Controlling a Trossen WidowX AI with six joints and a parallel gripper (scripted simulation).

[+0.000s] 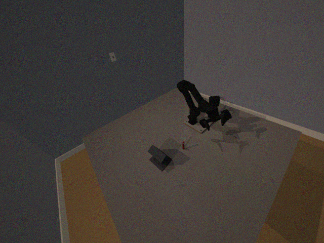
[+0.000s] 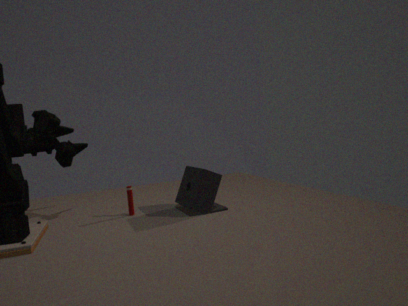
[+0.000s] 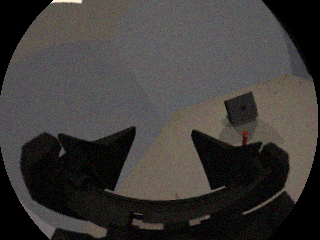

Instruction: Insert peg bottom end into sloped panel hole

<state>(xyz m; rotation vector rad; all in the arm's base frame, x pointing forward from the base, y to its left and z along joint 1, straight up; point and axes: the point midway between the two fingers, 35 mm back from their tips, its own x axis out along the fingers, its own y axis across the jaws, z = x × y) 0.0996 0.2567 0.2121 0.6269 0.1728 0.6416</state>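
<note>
A slim red peg stands upright on the table, between the arm's base and the panel. In the wrist view its lower part is hidden behind a finger. The dark grey sloped panel block stands beyond the peg. Its face shows one small dark hole; the top view does not show the hole. My gripper is open, its fingers wide apart with nothing between them. It is well above the table, away from the peg and to one side of it.
The arm stands on a pale base plate with an orange-brown edge. Walls rise behind the table on two sides. A small pale wall plate is on the left wall. The panel block has a flat dark foot.
</note>
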